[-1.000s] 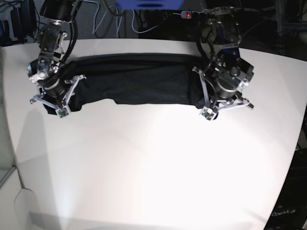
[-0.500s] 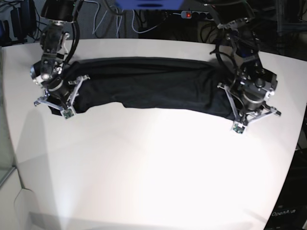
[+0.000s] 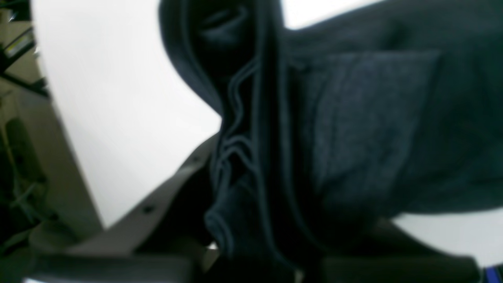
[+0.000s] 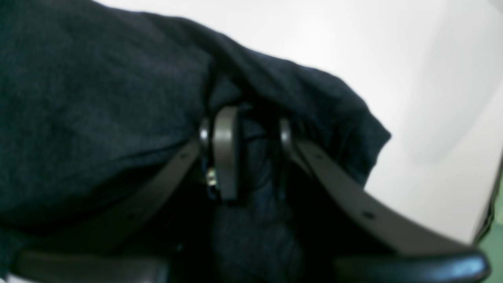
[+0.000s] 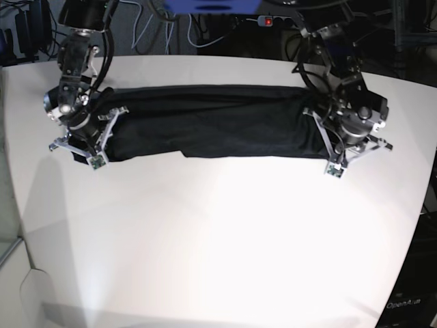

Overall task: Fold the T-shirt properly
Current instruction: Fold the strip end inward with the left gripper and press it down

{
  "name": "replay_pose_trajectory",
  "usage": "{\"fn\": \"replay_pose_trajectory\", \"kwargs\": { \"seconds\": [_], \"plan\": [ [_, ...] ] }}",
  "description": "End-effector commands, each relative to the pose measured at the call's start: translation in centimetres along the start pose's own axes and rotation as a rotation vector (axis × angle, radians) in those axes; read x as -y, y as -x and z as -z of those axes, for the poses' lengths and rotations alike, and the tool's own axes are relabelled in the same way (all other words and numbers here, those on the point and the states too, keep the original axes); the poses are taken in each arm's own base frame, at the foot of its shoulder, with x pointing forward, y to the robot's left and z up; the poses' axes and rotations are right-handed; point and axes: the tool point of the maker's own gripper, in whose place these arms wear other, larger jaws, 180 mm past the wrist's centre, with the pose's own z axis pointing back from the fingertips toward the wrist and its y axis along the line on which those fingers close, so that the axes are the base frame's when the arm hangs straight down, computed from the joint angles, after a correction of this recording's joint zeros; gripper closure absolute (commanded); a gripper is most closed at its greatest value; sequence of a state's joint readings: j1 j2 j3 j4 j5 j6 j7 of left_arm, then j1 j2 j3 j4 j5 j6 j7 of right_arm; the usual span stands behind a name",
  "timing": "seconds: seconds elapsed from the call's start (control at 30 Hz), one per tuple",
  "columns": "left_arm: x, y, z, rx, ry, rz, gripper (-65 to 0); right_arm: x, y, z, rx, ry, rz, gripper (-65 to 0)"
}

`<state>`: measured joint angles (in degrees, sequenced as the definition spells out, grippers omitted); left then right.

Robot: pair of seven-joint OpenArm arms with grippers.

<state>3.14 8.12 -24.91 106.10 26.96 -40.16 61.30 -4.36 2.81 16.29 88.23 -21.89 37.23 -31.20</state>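
Note:
The black T-shirt (image 5: 205, 119) lies as one long folded band across the far half of the white table (image 5: 218, 232), stretched between both arms. On the right of the base view, my left gripper (image 5: 326, 140) is shut on that end of the band; the left wrist view shows bunched hems of the T-shirt (image 3: 353, 129) running between the fingers (image 3: 169, 184) of the left gripper (image 3: 267, 220). At the band's other end, my right gripper (image 5: 95, 137) is partly open around the cloth. Up close, the right gripper (image 4: 253, 153) has folds of T-shirt (image 4: 98, 110) between its two dark fingers (image 4: 224, 153).
A power strip with a red light (image 5: 268, 20) and loose cables lie behind the table's far edge. The table's right edge (image 5: 422, 198) runs close to the left arm. Dark equipment stands at the far left corner (image 5: 27, 31).
The left gripper has pulled its end of the T-shirt outward to the right, drawing the band longer and straighter. The right gripper has hardly shifted.

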Motion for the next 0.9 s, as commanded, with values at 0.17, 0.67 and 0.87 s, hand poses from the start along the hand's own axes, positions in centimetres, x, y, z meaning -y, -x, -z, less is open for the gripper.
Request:
{"fn": "replay_pose_trajectory", "kwargs": {
  "seconds": [0.17, 0.67, 0.87],
  "plan": [
    [2.8, -3.2, -2.7, 0.115, 0.008, 0.113, 0.0, -0.7, -0.3, 0.1, -0.009, -0.014, -0.026, -12.1],
    [10.5, -8.8, -5.2, 0.254, 0.067, 0.371, 0.0, -1.2, -0.6, 0.1, -0.003, -0.022, -0.018, -12.1],
    [14.2, -11.5, -7.3, 0.360, 0.096, 0.372, 0.0, -1.2, -0.6, 0.1, -0.003, -0.022, -0.018, -12.1]
  ]
}}
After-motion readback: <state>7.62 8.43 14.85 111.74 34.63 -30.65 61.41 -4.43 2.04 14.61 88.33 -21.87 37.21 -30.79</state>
